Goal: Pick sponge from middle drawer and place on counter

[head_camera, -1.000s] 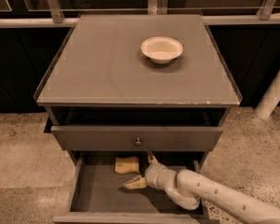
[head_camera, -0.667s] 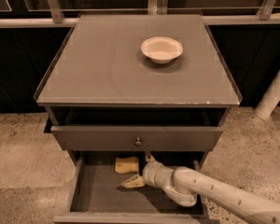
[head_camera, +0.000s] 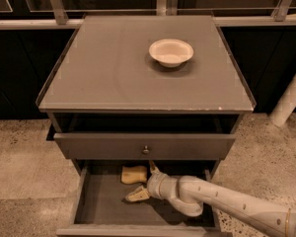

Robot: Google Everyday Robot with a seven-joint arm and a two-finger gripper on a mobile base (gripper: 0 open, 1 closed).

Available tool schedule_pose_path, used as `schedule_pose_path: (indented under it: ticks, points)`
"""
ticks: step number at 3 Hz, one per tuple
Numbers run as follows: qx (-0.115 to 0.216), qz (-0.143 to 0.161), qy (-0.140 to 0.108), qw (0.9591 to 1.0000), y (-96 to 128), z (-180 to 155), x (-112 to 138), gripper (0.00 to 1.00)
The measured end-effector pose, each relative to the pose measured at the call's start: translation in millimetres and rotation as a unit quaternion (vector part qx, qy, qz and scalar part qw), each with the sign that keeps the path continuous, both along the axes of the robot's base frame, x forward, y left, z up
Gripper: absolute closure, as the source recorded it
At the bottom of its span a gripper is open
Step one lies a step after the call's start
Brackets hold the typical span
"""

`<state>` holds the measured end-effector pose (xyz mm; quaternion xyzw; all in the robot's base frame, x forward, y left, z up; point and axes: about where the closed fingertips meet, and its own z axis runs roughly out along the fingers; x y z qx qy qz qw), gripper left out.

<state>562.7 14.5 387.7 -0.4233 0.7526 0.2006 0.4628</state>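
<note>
The yellow-tan sponge point(head_camera: 133, 174) lies on the floor of the pulled-out middle drawer point(head_camera: 101, 204), near its back, just under the drawer front above. My gripper point(head_camera: 144, 181) is inside the drawer at the sponge's right end. It is open, with one cream finger point(head_camera: 137, 194) in front of the sponge and the other point(head_camera: 152, 168) behind its right end. The sponge's right tip sits at the mouth of the gap and nothing is gripped. The grey counter point(head_camera: 113, 73) is the cabinet top above.
A white bowl point(head_camera: 170, 52) stands on the counter at back right. The upper drawer front with a small knob point(head_camera: 145, 149) overhangs the back of the middle drawer. My white arm point(head_camera: 227, 201) enters over the drawer's right side. A white post point(head_camera: 291, 98) stands at the right.
My gripper has slid a little to the left, closer to the sponge. The sponge, drawers and bowl have not moved.
</note>
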Motion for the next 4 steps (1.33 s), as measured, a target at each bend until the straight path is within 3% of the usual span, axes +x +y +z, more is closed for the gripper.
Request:
schedule_pose_path:
  ticks: [3,4]
  points:
    - [0.001,0.034,0.012,0.9994,33,-20,15,0.0]
    - [-0.016,0.036,0.034,0.9986,27,-45,11,0.0]
